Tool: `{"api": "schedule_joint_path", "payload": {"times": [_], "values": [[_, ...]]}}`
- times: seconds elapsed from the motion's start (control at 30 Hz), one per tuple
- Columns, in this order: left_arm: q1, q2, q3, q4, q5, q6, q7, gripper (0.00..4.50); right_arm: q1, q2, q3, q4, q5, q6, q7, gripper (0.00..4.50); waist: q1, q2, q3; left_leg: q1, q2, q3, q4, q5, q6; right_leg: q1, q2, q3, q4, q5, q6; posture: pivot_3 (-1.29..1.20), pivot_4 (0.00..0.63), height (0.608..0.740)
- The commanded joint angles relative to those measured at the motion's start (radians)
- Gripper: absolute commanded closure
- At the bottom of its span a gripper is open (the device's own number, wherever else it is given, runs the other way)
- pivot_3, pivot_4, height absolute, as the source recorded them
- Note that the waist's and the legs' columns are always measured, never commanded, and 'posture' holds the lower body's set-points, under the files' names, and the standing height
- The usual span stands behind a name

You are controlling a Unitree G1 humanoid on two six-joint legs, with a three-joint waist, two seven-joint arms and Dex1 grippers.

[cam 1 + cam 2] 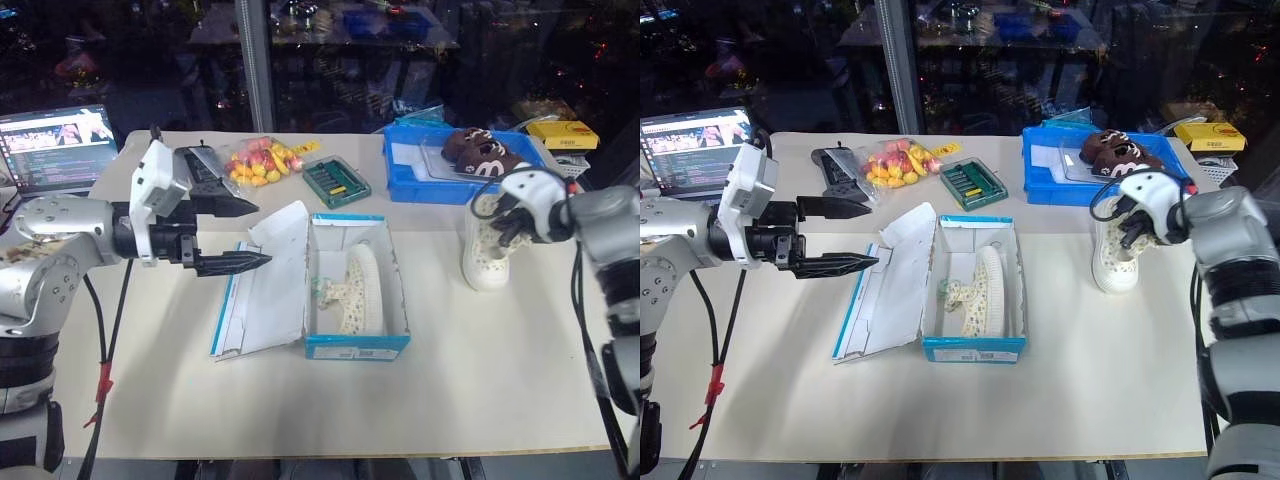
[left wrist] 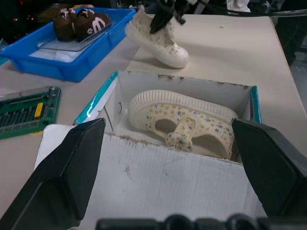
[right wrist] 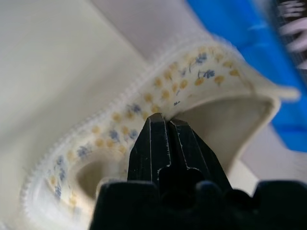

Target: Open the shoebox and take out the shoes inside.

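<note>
Meanwhile the right gripper (image 1: 497, 222) pinches one shoe's (image 1: 487, 258) rim beside the open shoebox (image 1: 356, 345); the left gripper (image 1: 250, 235) gapes empty

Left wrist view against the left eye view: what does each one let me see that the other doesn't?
The left wrist view looks into the shoebox close up, at the flower print and strap of the shoe inside. The left eye view adds the laptop, a bag of toy fruit and the open left hand. Both show the blue tray holding brown shoes, the green tool case, and the right hand gripping the second shoe.
</note>
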Motion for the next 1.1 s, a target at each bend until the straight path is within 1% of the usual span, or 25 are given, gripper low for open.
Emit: {"api": "schedule_joint_path", "payload": {"times": [0.03,0.07,0.23,0.27,0.33,0.37,0.4,0.43,0.53,0.6,0.63,0.7,0.73,0.8,0.9,1.1], "values": [[0.009,0.022,0.043,-0.048,-0.017,0.011,0.012,0.00,-0.087,0.063,-0.060,0.118,-0.016,-0.047,-0.080,4.38,-0.003,0.000,0.000,0.000,0.000,0.000,0.000,0.000,0.000,0.000,0.000,0.000,0.000,0.000,0.000,0.00,0.150,0.739],[0.012,0.023,0.046,-0.052,-0.019,0.014,0.015,0.00,-0.106,0.081,-0.076,0.143,-0.010,-0.049,-0.096,4.38,-0.005,0.000,0.000,0.000,0.000,0.000,0.000,0.000,0.000,0.000,0.000,0.000,0.001,0.000,0.000,0.00,0.150,0.739],[0.020,0.031,0.061,-0.067,-0.028,0.031,0.022,0.00,-0.153,0.092,-0.115,0.146,-0.010,-0.064,-0.079,2.93,-0.008,0.000,0.000,0.000,0.000,0.000,0.000,0.000,0.000,0.000,0.000,0.000,0.001,0.000,0.000,0.00,0.150,0.739],[0.022,0.033,0.063,-0.069,-0.030,0.033,0.023,0.00,-0.159,0.081,-0.118,0.116,-0.012,-0.050,-0.049,2.50,-0.009,0.000,0.000,0.000,0.000,0.000,0.000,0.000,0.000,0.000,0.000,0.000,0.001,0.000,0.000,0.00,0.150,0.739],[0.026,0.038,0.065,-0.071,-0.029,0.035,0.022,0.00,-0.166,0.050,-0.107,0.042,-0.026,0.012,0.015,1.91,-0.010,0.000,0.000,0.000,0.000,0.000,0.000,0.000,0.000,0.000,0.000,0.000,0.001,0.000,0.000,0.00,0.150,0.739],[0.026,0.039,0.065,-0.069,-0.029,0.034,0.022,0.00,-0.160,0.027,-0.090,-0.009,-0.048,0.039,0.039,1.50,-0.009,0.001,0.000,0.000,0.000,0.000,0.000,0.000,0.000,0.000,0.000,0.000,0.001,0.000,0.000,0.00,0.150,0.739],[0.024,0.039,0.064,-0.064,-0.027,0.033,0.023,0.00,-0.141,-0.001,-0.073,-0.085,-0.068,0.064,0.073,1.23,-0.007,0.001,0.001,0.000,0.000,0.000,0.000,0.000,0.000,0.000,0.000,0.000,0.001,0.000,0.000,0.00,0.150,0.739],[0.020,0.037,0.060,-0.059,-0.025,0.031,0.026,0.00,-0.118,-0.026,-0.066,-0.163,-0.079,0.087,0.110,0.84,-0.005,0.001,0.001,0.000,0.000,0.000,0.000,0.000,0.000,-0.001,0.000,0.000,0.001,0.000,0.000,0.00,0.150,0.739],[0.011,0.029,0.049,-0.051,-0.019,0.026,0.030,0.00,-0.055,-0.091,-0.070,-0.384,-0.083,0.160,0.191,0.84,0.003,0.001,0.001,0.000,0.000,0.000,0.000,0.000,0.000,-0.001,0.000,0.000,0.001,0.000,0.000,0.00,0.150,0.739],[0.006,0.023,0.042,-0.048,-0.017,0.022,0.029,0.00,-0.006,-0.109,-0.093,-0.578,-0.023,0.236,0.269,0.84,0.002,0.001,0.001,0.000,0.000,0.000,0.000,0.000,0.000,-0.001,0.000,0.000,0.002,0.000,0.000,0.00,0.150,0.739],[0.004,0.021,0.039,-0.047,-0.017,0.020,0.028,0.00,0.017,-0.107,-0.106,-0.687,0.026,0.293,0.313,0.84,-0.001,0.001,0.001,0.001,0.000,0.000,0.000,0.000,0.000,-0.001,0.000,0.000,0.002,0.000,0.000,0.00,0.150,0.739],[-0.003,0.016,0.031,-0.039,-0.012,0.015,0.027,0.00,0.046,-0.096,-0.121,-0.836,0.092,0.380,0.366,0.84,-0.007,0.001,0.001,0.001,0.000,0.000,0.000,0.000,0.000,-0.001,0.001,0.001,0.003,0.000,0.000,0.00,0.150,0.739],[-0.010,0.011,0.022,-0.030,-0.006,0.009,0.025,0.00,0.060,-0.070,-0.115,-0.941,0.153,0.437,0.396,0.84,-0.009,0.001,0.001,0.002,0.001,0.000,0.000,0.000,0.000,-0.001,0.001,0.001,0.003,0.000,0.000,0.00,0.150,0.739],[-0.023,0.002,0.009,-0.017,0.002,0.000,0.021,0.00,0.077,-0.017,-0.087,-1.086,0.224,0.510,0.417,0.84,-0.011,0.001,0.001,0.002,0.001,0.000,0.000,0.000,0.000,-0.001,0.001,0.001,0.003,0.000,0.000,0.00,0.150,0.739],[-0.031,-0.009,-0.001,-0.008,0.011,-0.008,0.015,0.00,0.077,0.041,-0.033,-1.158,0.250,0.556,0.405,0.84,-0.006,0.001,0.001,0.002,0.001,-0.001,0.000,0.000,0.000,0.000,0.002,0.001,0.003,0.000,0.000,0.00,0.150,0.739],[-0.017,-0.013,0.003,-0.016,0.015,-0.016,0.014,0.00,0.080,0.150,0.077,-1.152,0.263,0.606,0.361,0.84,0.016,0.001,0.001,0.000,0.001,0.000,0.002,0.000,0.000,0.000,0.002,0.001,0.003,0.000,0.000,0.00,0.150,0.739]]}}
